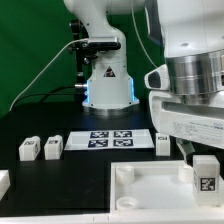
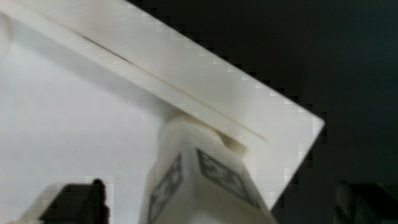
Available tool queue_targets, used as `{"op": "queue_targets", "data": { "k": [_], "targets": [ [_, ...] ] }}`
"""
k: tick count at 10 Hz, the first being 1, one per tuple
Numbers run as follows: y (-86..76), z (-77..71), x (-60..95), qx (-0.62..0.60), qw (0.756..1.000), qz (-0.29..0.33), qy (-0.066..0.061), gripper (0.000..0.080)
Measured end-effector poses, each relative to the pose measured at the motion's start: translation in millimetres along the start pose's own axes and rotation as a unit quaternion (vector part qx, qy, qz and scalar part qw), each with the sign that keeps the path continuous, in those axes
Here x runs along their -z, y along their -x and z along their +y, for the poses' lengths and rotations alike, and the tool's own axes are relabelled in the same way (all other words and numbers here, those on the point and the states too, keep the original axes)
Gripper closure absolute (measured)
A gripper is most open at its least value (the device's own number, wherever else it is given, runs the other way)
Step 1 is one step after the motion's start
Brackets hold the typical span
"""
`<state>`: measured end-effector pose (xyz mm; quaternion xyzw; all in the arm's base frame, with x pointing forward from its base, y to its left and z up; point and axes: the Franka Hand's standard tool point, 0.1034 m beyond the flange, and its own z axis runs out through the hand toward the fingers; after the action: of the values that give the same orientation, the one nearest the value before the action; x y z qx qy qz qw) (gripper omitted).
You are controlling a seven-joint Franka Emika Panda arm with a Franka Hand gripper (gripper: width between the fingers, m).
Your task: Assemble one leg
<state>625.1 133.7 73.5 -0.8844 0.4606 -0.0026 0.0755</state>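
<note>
We are seeing the leg [image 1: 205,172] as a small, stubby white block with a black-and-white square tag on the face turned toward the exterior camera; it is standing upright at the exterior view's right, over the near right corner of the large white tabletop [image 1: 150,190], which is lying flat on the dark surface [image 1: 40,125]. In the wrist view the leg [image 2: 205,175] is showing as a pale column with tags on two adjacent sides, rising right against a corner of the tabletop [image 2: 89,110]. The arm is reaching down from the upper right of the exterior view, its bulky white wrist hanging directly above the leg. The end effector [image 1: 199,155] is open around the leg's top, with only dark finger shapes [image 2: 75,200] showing at the edge of the wrist view. Farther back, the marker board [image 1: 110,139] is lying flat, with three other small white blocks [image 1: 53,147] sitting near it and well apart from the leg.
</note>
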Motion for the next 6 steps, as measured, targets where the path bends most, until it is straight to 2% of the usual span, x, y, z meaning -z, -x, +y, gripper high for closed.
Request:
{"op": "queue_targets", "data": {
  "k": [2, 3, 5, 6],
  "targets": [
    [-1.6, 0.8, -0.4, 0.124, 0.992, 0.000, 0.000, 0.0151],
    [-2.2, 1.5, -0.2, 0.188, 0.982, 0.002, 0.006, 0.0151],
    [-8.3, 1.1, 2.9, 0.375, 0.927, 0.014, 0.023, 0.0151],
    [-10.5, 1.7, 3.3, 0.429, 0.903, 0.015, 0.027, 0.0151]
  ]
}}
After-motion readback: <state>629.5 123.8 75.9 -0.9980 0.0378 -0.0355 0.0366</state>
